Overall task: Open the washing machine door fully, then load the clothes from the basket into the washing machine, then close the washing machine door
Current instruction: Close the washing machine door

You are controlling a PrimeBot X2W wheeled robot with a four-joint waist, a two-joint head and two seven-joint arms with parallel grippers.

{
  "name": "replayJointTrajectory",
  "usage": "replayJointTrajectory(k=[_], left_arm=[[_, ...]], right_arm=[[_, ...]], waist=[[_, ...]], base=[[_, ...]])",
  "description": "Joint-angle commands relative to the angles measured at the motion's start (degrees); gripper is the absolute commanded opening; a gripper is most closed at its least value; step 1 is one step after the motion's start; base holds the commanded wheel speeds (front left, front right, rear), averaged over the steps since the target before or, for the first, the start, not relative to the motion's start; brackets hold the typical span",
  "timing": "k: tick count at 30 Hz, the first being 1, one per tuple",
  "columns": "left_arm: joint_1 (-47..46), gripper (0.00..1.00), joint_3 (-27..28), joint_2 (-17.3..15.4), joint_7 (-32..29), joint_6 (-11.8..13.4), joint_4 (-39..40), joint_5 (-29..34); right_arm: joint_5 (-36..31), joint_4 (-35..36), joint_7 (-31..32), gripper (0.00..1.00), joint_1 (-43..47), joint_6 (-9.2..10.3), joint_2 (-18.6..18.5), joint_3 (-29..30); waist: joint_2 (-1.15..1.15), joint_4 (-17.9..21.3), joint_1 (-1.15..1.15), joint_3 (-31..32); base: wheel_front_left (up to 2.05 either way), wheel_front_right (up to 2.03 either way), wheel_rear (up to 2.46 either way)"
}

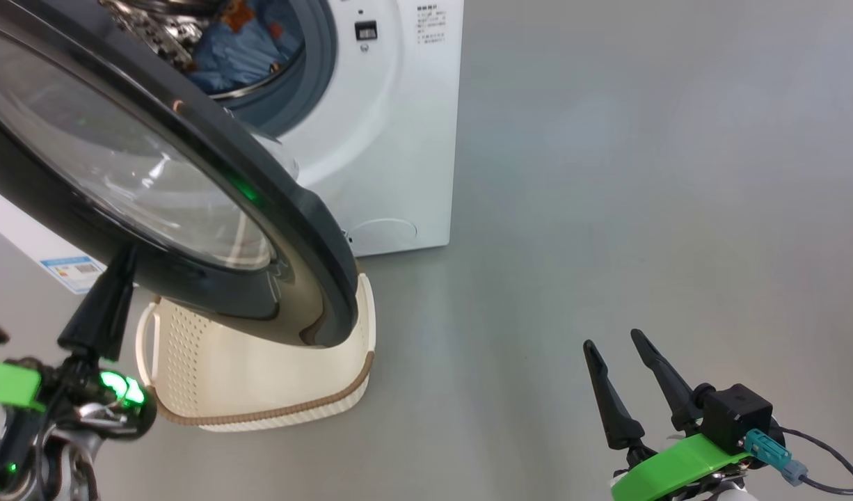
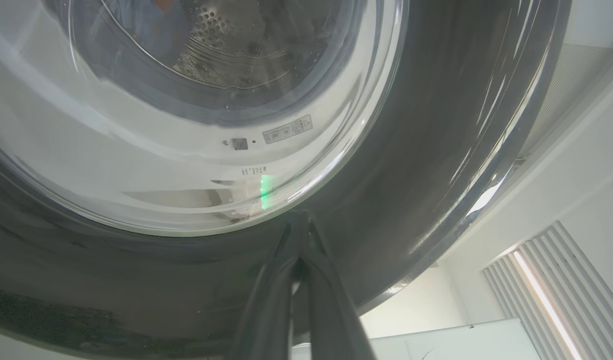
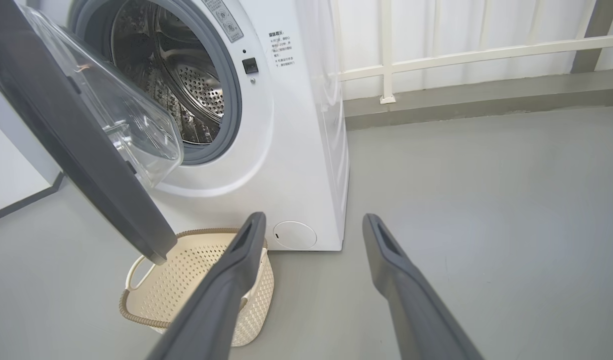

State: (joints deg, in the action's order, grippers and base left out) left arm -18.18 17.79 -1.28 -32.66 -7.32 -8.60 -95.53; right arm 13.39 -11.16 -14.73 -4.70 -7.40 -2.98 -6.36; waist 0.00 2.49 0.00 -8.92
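- While the washing machine door [image 1: 308, 229] stands partly open, the left gripper [image 1: 126, 256], jaws clenched on nothing, sets its tips at the door's black rim.
- Right gripper [image 1: 613, 339]: jaws released, well apart from the door.
- Clothes [image 1: 238, 52]: inside the drum.
- Basket [image 1: 259, 376]: on the floor beneath the door.

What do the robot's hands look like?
Each is a gripper with two long, black, tapering fingers. The right gripper sits on a bright green plastic bracket beside a black box, with a teal plug and a dark cable. The left gripper has a similar green piece, bare metal parts and a glowing green light.
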Motion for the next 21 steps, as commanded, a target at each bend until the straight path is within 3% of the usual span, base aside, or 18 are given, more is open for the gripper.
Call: replayJointTrajectory(k=[1, 3, 4, 10, 11, 12, 18, 21], left_arm=[[0.32, 0.0, 1.83, -1.6, 0.82, -0.17, 1.65, -0.59], [1.59, 0.0, 1.45, -1.6, 1.81, -0.17, 1.84, -0.83], [2.27, 0.05, 1.23, -1.6, 2.13, -0.17, 1.98, -0.88], [5.8, 0.45, 0.09, -1.6, 4.96, -0.17, 2.4, -1.32], [6.28, 0.79, -0.07, -1.6, 5.56, -0.17, 2.53, -1.37], [6.76, 1.0, -0.17, -1.6, 6.28, -0.17, 2.7, -1.31], [9.12, 1.0, -0.35, -1.6, 10.52, -0.17, 3.63, -0.65], [10.12, 1.0, -0.38, -1.63, 13.57, -0.17, 5.18, 4.34]], right_arm=[[0.8, 1.03, -0.27, 1.0, -0.06, -0.09, 0.11, -1.37], [1.03, 0.9, -0.27, 1.0, 0.06, -0.09, 0.11, -1.46], [1.08, 0.83, -0.27, 1.0, 0.11, -0.09, 0.11, -1.46], [1.31, 0.53, -0.27, 1.0, 0.99, -0.09, 0.11, -1.07], [1.35, 0.5, -0.27, 1.0, 1.14, -0.09, 0.11, -0.99], [1.39, 0.48, -0.27, 1.0, 1.27, -0.09, 0.11, -0.94], [1.74, 0.43, -0.27, 1.0, 1.57, -0.09, 0.11, -0.93], [1.71, 0.84, -0.27, 1.0, 1.57, -0.09, 0.11, -0.94]], waist=[[0.0, -0.08, 0.0, 0.92], [0.0, 0.08, 0.0, 1.57], [0.0, 0.1, 0.0, 1.86], [0.0, -0.06, 0.0, 3.75], [0.0, -0.11, 0.0, 4.03], [0.0, -0.16, 0.0, 4.24], [0.0, -0.49, 0.0, 5.33], [0.0, -0.72, 0.0, 5.48]], base=[[0.0, 0.0, 0.0], [0.0, 0.0, 0.0], [0.0, 0.0, 0.0], [0.0, 0.0, 0.0], [0.0, 0.0, 0.0], [0.0, 0.0, 0.0], [0.0, 0.0, 0.0], [0.0, 0.0, 0.0]])
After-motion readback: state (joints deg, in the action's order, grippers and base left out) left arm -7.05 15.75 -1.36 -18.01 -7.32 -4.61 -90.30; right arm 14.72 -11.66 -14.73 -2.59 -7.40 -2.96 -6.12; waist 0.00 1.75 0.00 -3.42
